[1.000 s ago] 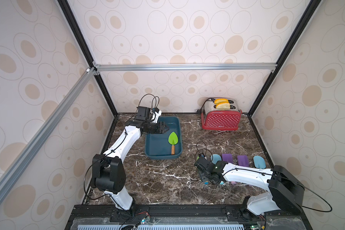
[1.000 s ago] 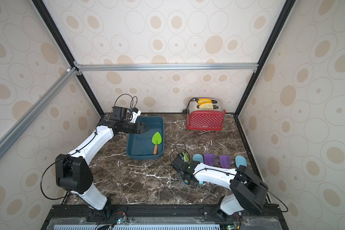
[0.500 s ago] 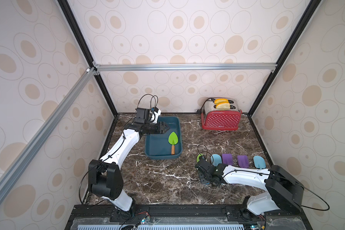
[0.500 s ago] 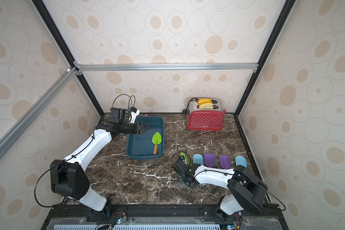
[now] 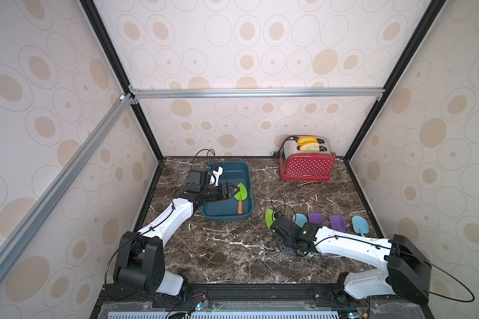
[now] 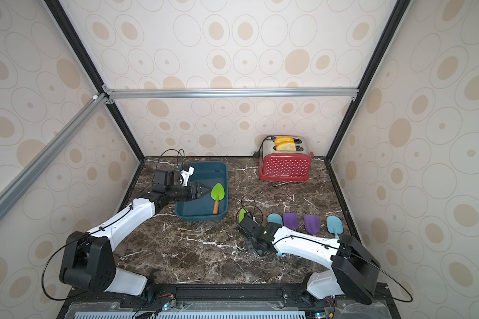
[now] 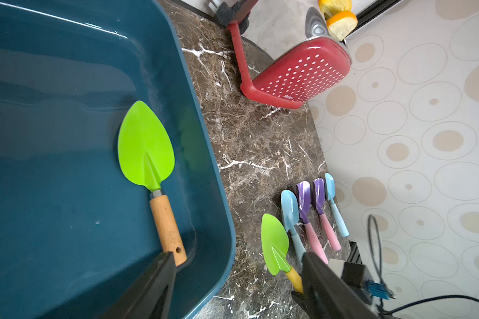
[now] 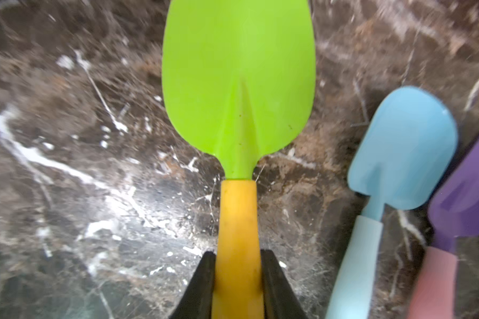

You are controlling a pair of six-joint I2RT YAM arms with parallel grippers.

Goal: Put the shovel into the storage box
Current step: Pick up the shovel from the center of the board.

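The right claw [image 8: 237, 265] is clenched on the yellow-handled shovel [image 8: 238, 91] — both black fingers [image 8: 202, 279] press against the yellow grip, and the lime-green blade sticks out ahead of them. That shovel is outside the storage box [image 5: 224, 216], off its near corner on the robot's right, over the dark marble table [image 5: 219, 248]. The wrist picture is smeared, so I can't say for sure whether the blade is lifted clear of the stone, though in both top views it looks tipped up on edge. Just beside it, farther from the box, four small shovels lie in a row on the marble: a light blue shovel [image 8: 407, 149], a purple shovel [image 5: 315, 218], a second purple shovel [image 5: 337, 222] and a second light blue shovel [image 5: 359, 224].

The left claw [image 7: 237, 259] hangs released and empty over the box, its fingers spread wide. Inside the box, along the long wall on the robot's right, lies a wooden-handled shovel [image 7: 147, 146] — green blade toward the box's far end, handle toward its near end.

Past the box's far end and off to the robot's right, a red polka-dot toaster [image 5: 306, 167] stands by the back wall with toast slices [image 5: 309, 145] in its slots
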